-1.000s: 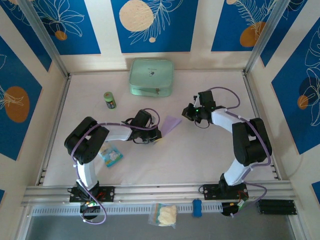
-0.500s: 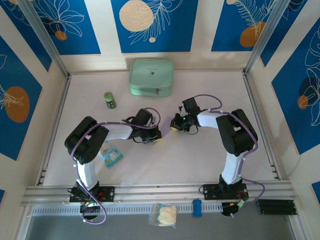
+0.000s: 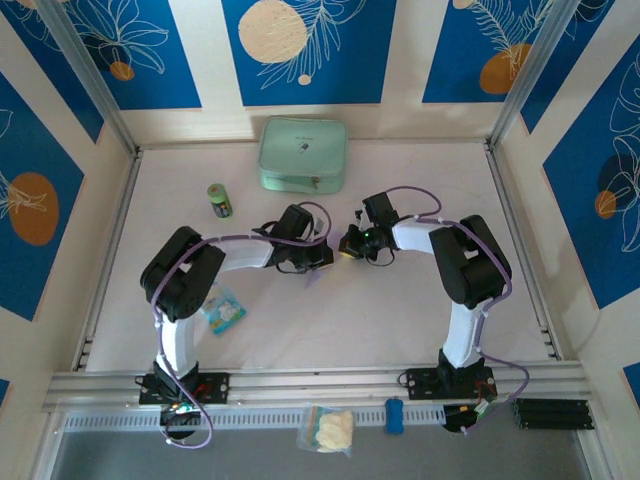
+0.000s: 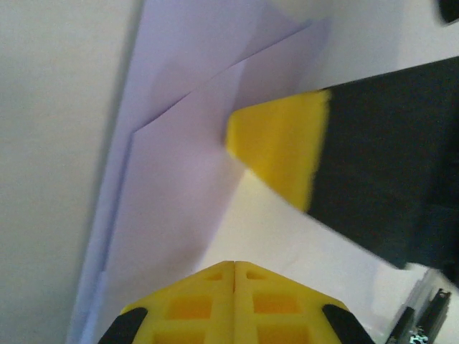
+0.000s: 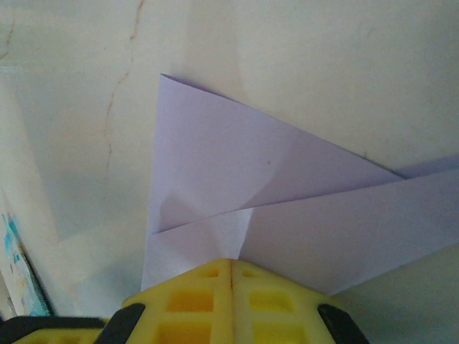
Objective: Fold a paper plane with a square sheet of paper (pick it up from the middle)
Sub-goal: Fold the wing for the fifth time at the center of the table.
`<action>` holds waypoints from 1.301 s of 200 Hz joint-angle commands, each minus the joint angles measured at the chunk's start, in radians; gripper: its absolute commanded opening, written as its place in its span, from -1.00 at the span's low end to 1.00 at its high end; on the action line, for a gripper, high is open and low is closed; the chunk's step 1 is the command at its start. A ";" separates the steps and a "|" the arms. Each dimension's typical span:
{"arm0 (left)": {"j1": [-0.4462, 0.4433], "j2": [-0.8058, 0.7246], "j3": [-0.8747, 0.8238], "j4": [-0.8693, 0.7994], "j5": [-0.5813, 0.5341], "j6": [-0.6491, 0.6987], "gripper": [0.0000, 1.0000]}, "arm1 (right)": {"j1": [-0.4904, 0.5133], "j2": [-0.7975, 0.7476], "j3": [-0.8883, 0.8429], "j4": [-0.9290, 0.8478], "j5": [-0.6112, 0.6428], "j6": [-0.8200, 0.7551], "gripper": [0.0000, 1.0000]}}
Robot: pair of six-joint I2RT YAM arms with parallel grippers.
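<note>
The lavender sheet of paper (image 4: 179, 143) lies on the white table, folded into overlapping flaps with sharp creases (image 5: 237, 165). My left gripper (image 4: 234, 265) is shut with nothing between its pads, its tip down at the paper's edge. My right gripper (image 5: 231, 261) is also shut, and its tip presses on the folded flaps. One yellow pad of the right gripper (image 4: 280, 150) rests on the paper in the left wrist view. In the top view the left gripper (image 3: 320, 257) and the right gripper (image 3: 347, 245) meet mid-table and hide most of the paper.
A mint-green pouch (image 3: 303, 154) sits at the back. A small green can (image 3: 220, 201) stands behind the left arm. A blue-and-white snack packet (image 3: 222, 310) lies by the left arm's elbow. A clear bag (image 3: 330, 430) rests on the near rail.
The right arm has swung left and come down onto the paper. The left gripper has shifted a little right and back. The paper, plainly visible a second ago, is now covered from above.
</note>
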 commanded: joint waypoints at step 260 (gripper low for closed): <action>0.005 -0.263 -0.497 -0.070 -0.018 0.049 -1.00 | -0.008 0.126 0.072 -0.276 0.158 -0.101 -0.97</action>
